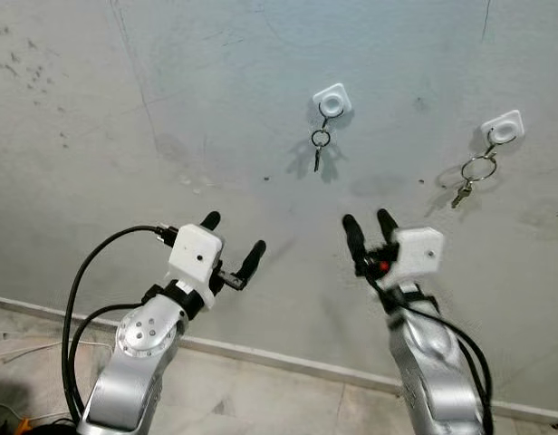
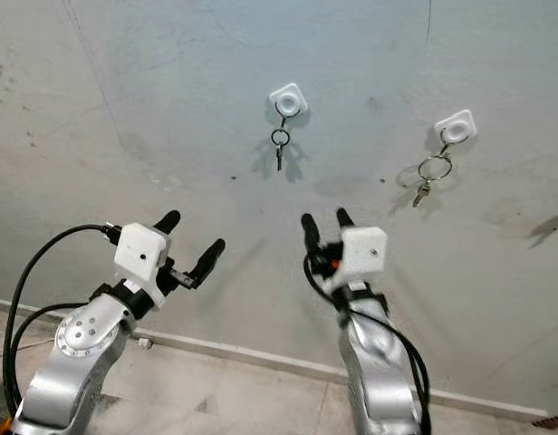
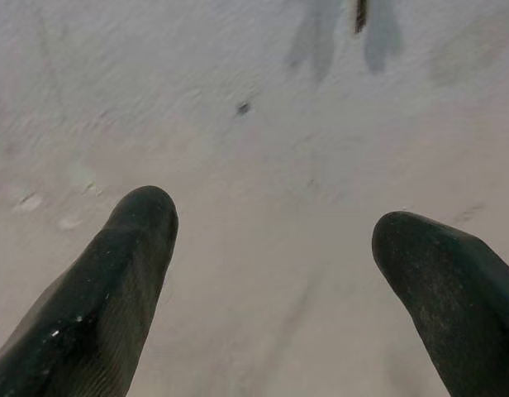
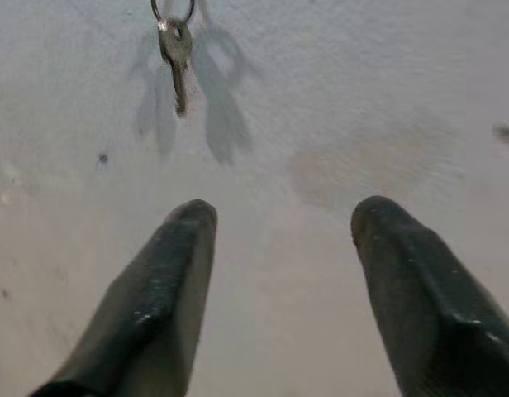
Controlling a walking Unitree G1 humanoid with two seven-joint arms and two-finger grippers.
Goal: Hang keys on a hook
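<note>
Two white square hooks are fixed to the grey wall. From the left hook [image 1: 332, 100] hangs a small key on a ring [image 1: 320, 145]; that key [image 4: 177, 58] also appears beyond my right fingers. The right hook [image 1: 503, 128] carries a larger ring with keys [image 1: 474, 174]. My left gripper [image 1: 233, 244] is raised below and left of the left hook, open and empty. My right gripper [image 1: 370, 231] is raised below and between the hooks, open and empty too. Both are apart from the wall.
The bare grey wall [image 1: 170, 118] has scuffs and faint marks. A pale baseboard [image 1: 288, 361] runs along its foot, above a tiled floor [image 1: 261, 399]. Black cables [image 1: 75, 308] loop off my left arm.
</note>
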